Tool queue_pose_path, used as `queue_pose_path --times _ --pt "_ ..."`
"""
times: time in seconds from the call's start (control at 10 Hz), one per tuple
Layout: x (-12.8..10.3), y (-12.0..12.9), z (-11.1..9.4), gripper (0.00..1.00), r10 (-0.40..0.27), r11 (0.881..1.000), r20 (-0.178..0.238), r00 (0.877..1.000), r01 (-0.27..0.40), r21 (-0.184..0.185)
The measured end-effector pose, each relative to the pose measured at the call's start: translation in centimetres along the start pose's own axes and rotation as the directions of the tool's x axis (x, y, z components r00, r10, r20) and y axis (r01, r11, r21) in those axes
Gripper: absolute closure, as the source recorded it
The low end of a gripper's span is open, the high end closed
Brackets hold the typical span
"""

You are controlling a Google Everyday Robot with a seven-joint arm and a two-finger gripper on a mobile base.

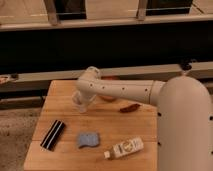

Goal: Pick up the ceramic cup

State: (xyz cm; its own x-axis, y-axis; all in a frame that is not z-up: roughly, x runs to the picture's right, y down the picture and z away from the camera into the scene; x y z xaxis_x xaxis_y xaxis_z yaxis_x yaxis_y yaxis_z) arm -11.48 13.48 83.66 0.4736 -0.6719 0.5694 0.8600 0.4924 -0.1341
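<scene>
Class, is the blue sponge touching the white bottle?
Apart. The camera view shows bare table between sponge and bottle. The gripper is farther back, over the table's left half.

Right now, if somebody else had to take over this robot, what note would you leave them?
Gripper: down at the table's left rear part, at the arm's end.
Ceramic cup: probably the pale thing right at the gripper; I cannot be sure.
Done: the approach.
Left: confirm the grip, lift the cup.
Black bar, blue sponge and white bottle lie nearer the front, apart from the gripper.
</scene>
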Motion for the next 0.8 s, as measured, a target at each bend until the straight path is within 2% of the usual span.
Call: queue_pose_path --times 0.2,0.8 --pt "-0.1 -0.3 -0.5 1.0 -0.004 1.0 0.005 1.0 0.004 0.007" --pt "0.0 -2.6 -6.0 1.0 -0.029 0.998 0.01 1.0 0.028 0.047"
